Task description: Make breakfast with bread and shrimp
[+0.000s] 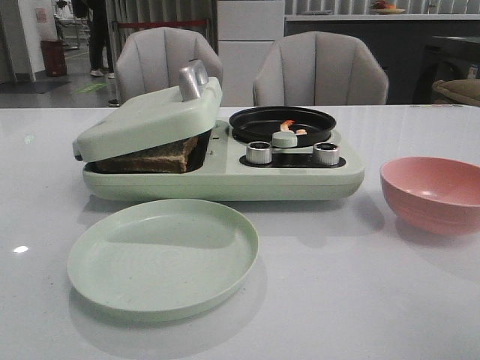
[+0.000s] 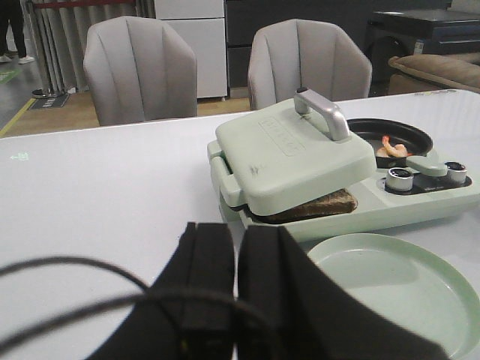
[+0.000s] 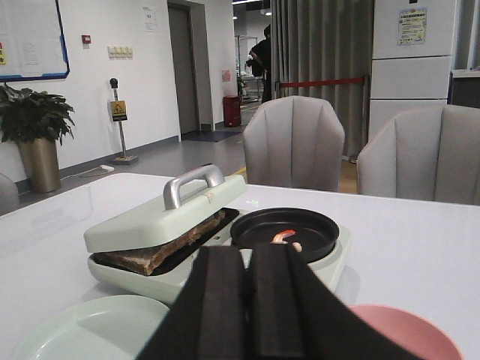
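Bread (image 1: 154, 159) edge pokes under tilted lid (image 1: 150, 116); plate (image 1: 162, 257) just beside.

Two grey padded chairs (image 1: 169, 64) stand behind the white table (image 1: 360, 300), a curtain (image 3: 319, 49) beyond.

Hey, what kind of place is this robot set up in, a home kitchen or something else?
Probably an office or lab common area, not a home kitchen: a white table with padded chairs, a notice board and a roped-off curtain by a corridor.
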Robot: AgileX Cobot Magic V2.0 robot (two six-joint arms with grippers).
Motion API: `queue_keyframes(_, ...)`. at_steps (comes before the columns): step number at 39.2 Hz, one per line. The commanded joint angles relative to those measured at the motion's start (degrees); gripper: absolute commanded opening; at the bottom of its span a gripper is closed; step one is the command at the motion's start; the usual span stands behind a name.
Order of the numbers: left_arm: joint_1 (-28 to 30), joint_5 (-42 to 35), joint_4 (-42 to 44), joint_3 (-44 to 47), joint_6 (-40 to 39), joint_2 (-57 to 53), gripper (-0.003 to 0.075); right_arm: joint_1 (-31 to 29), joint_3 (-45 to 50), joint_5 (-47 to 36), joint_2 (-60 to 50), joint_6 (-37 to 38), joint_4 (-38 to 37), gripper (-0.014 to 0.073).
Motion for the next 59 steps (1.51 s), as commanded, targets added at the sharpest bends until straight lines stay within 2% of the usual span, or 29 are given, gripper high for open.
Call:
queue_keyframes(1, -0.4, -4.7, -0.4, -0.9, -0.6, -0.3, 0.0112, -0.1, -1.5, -4.0, 0.5, -0.3, 0.1, 0.0132)
queue_keyframes(9, -0.4, -8.2, -0.5, 3.9, -0.6, -0.3, 0.0112, -0.1, -1.5, -4.0, 0.5, -0.3, 0.1, 0.0132)
queue_keyframes(17, 0.6, -18.5, -0.2, 8.4, -0.6, -0.3, 0.0112, -0.1, -1.5, -4.0, 0.5, -0.3, 0.1, 0.0132)
queue_keyframes(22, 4.2, -20.7, -0.2, 10.9, -0.6, -0.3, 0.0112, -0.1, -1.5, -4.0, 0.5, -0.3, 0.1, 0.0132)
queue_keyframes(33, 13.9, -38.5, -0.7, 19.4, -0.6, -0.3, 0.0112, -0.1, -1.5, -4.0, 0.5, -0.3, 0.1, 0.0132)
queue_keyframes(37, 15.8, -36.6, -0.8, 19.2, -0.6, -0.3, 0.0112, -0.1, -1.5, -4.0, 0.5, -0.3, 0.1, 0.0132)
queue_keyframes(46, 16.0, -36.1, -0.3, 19.3, -0.6, -0.3, 0.0112, -0.1, -1.5, -4.0, 0.5, -0.3, 0.1, 0.0132)
queue_keyframes(59, 13.4, -36.1, -0.3, 19.3, -0.6, -0.3, 0.0112, -0.1, -1.5, -4.0, 0.5, -0.3, 0.1, 0.0132)
